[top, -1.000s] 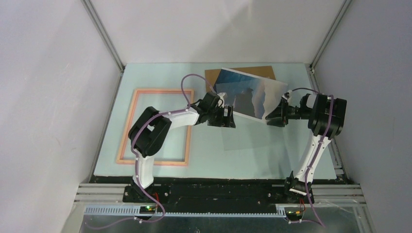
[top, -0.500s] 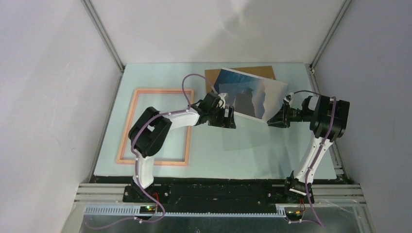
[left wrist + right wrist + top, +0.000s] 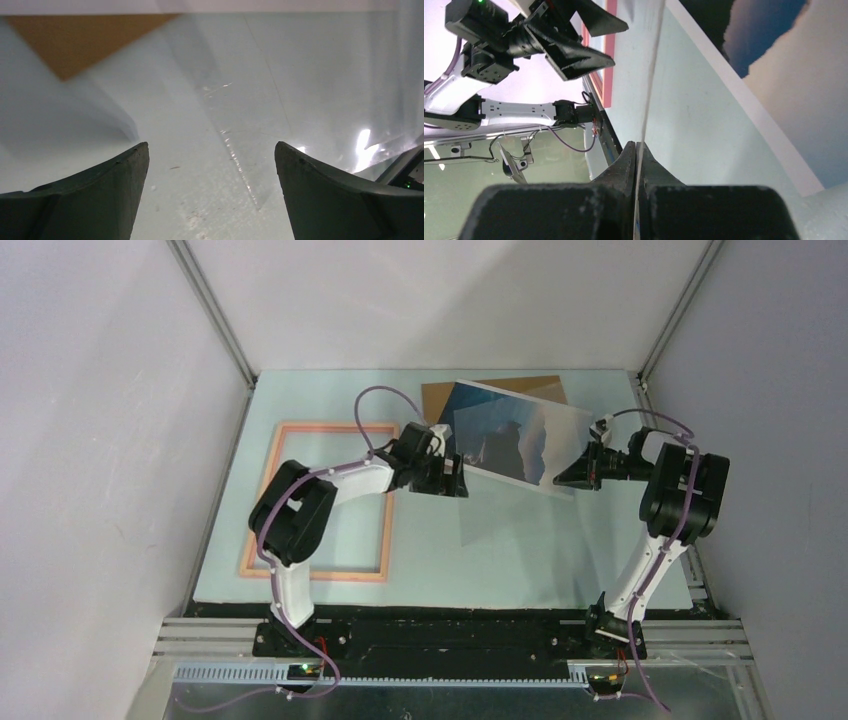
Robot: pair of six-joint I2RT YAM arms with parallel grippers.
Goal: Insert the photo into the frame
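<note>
The frame (image 3: 335,427) lay unfilled on the left of the bench (image 3: 480,580). The photo (image 3: 520,435) rested well apart from it, across a brown board (image 3: 445,395), so placing it was judged undone. The right pincer (image 3: 558,480) was clamped on a clear sheet (image 3: 500,515). The left pincer (image 3: 450,478) gaped, holding nothing.

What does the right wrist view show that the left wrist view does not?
Only the right wrist view: the frame and the right gripper shut on the edge of a clear sheet. Only the left wrist view: the brown board. Both: the photo, the open left gripper, the clear sheet, the table.
</note>
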